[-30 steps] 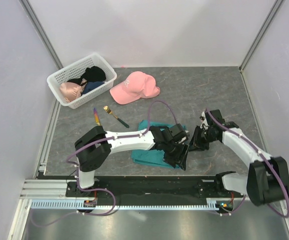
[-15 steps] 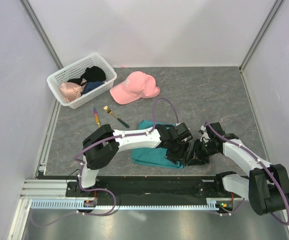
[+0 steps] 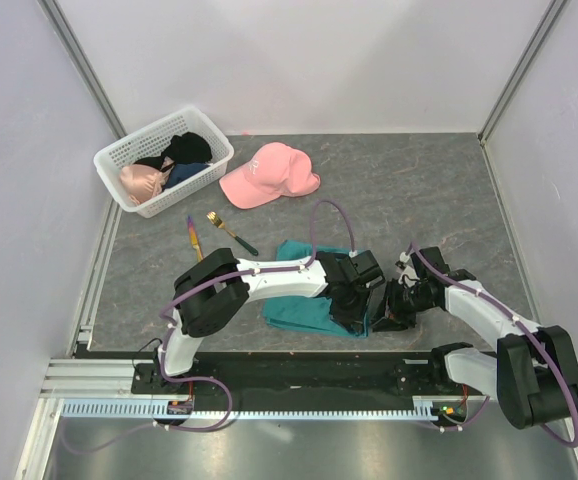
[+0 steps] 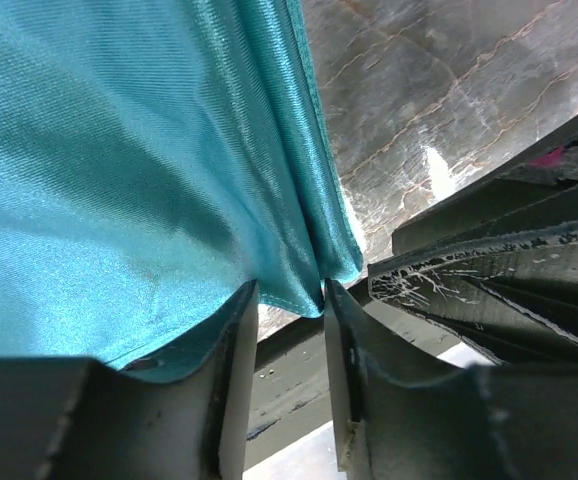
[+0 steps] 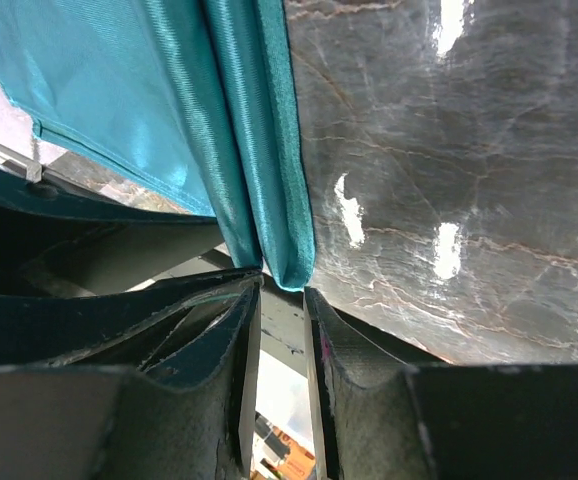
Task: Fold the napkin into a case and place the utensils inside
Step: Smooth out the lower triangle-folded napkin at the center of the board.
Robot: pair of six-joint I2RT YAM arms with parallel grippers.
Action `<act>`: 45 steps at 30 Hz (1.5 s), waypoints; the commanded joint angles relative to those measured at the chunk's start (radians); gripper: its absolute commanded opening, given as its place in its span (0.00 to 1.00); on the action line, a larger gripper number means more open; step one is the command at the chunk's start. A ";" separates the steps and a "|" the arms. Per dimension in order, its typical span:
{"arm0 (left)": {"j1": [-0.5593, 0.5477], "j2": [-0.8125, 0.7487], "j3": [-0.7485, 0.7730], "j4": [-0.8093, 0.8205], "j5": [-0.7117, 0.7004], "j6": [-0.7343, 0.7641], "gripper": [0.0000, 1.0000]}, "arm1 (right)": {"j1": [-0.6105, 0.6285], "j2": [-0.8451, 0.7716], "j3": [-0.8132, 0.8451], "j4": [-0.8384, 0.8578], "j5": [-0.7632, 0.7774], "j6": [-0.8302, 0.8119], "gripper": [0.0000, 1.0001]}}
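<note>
The teal-green napkin [image 3: 304,305] lies folded near the table's front edge, under both wrists. My left gripper [image 3: 355,320] is at its near right corner. In the left wrist view the left gripper [image 4: 291,290] is open, and a corner of the napkin [image 4: 119,150] dips between its fingertips. My right gripper [image 3: 393,316] faces it from the right. Its jaws [image 5: 282,285] stand a narrow gap apart, with the napkin's [image 5: 259,150] folded end just at their mouth. The gold-headed fork [image 3: 231,232] and the purple-and-orange piece [image 3: 193,233] lie on the table to the back left, apart from the napkin.
A pink cap [image 3: 269,175] lies behind the napkin. A white basket [image 3: 114,160] with clothes in it stands in the back left corner. Walls close the table on three sides. The two grippers are almost touching each other.
The left gripper has come down at the napkin's near right corner, and its jaws have narrowed. The right gripper has come in towards the same corner.
</note>
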 commanded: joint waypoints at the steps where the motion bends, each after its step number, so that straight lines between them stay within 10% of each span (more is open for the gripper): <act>1: -0.001 0.007 0.037 -0.008 -0.015 -0.005 0.31 | 0.006 0.018 -0.014 0.047 -0.023 0.005 0.31; 7: 0.000 -0.009 0.037 -0.011 -0.010 -0.005 0.10 | 0.029 0.038 -0.023 0.090 -0.028 0.023 0.31; 19: -0.001 0.001 0.091 -0.011 0.082 -0.031 0.05 | 0.063 0.061 -0.063 0.163 0.014 0.071 0.01; 27: -0.001 0.041 0.097 -0.006 0.114 -0.034 0.06 | 0.064 0.030 -0.057 0.160 0.021 0.114 0.00; 36: 0.014 -0.103 0.062 -0.003 0.131 -0.019 0.48 | 0.063 -0.002 0.043 -0.014 0.176 0.055 0.33; 45: 0.222 -0.375 -0.197 0.003 0.114 0.002 0.51 | 0.060 0.134 0.304 -0.096 0.347 -0.041 0.61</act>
